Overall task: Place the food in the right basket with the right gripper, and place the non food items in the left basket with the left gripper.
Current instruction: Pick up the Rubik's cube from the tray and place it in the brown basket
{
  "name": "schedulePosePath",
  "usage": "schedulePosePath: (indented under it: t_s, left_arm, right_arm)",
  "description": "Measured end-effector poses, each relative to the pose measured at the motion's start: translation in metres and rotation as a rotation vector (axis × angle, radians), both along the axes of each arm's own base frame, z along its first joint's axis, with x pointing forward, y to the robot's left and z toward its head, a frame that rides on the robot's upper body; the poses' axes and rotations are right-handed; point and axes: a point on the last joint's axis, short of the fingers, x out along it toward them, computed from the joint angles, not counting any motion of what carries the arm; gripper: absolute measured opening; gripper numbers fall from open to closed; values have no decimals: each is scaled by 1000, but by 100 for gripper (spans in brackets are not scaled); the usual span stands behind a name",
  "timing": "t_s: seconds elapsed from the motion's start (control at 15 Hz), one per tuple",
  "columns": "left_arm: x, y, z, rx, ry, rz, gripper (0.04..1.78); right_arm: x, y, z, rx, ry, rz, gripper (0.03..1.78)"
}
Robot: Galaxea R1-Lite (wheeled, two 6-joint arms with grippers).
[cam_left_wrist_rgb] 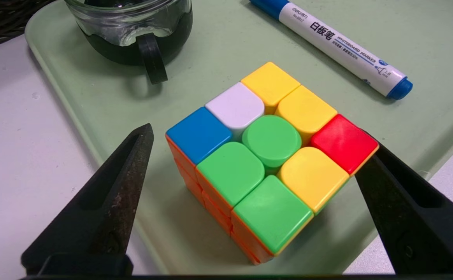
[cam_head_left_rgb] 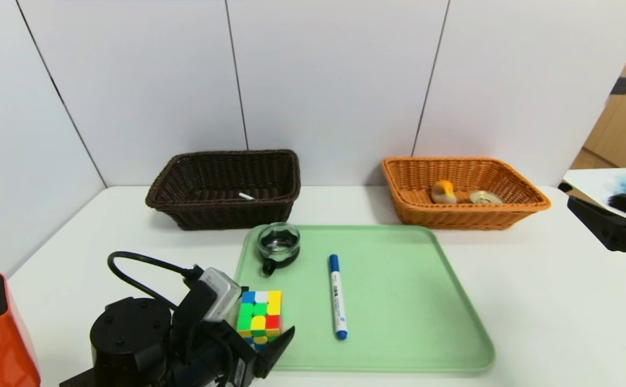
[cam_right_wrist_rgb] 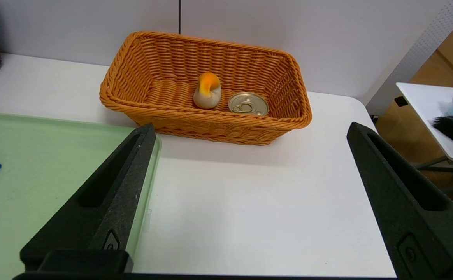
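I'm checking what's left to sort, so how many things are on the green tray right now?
3. The cube sits at the tray's near left corner, between the open left pincer's fingers; the cup at the far left corner; the marker lies mid-tray. Nothing seems hidden.

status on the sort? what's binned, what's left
Done: bun and can sit in the orange basket; the white pen lies in the dark basket. In hand: the open left gripper straddles the puzzle cube on the green tray, not yet closed. Left: cube, glass cup, marker. The right gripper is open, off to the right over the table.
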Motion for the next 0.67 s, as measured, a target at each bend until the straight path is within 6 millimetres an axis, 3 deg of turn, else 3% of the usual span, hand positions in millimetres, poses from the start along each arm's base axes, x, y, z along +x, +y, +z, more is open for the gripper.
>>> schedulePosePath:
  t_s: [0.67]
  left_arm:
    - [-1, 0, 4, -10, -16, -5, 169]
  right_arm:
    - [0, 0, -2, -3, 9, 1, 170]
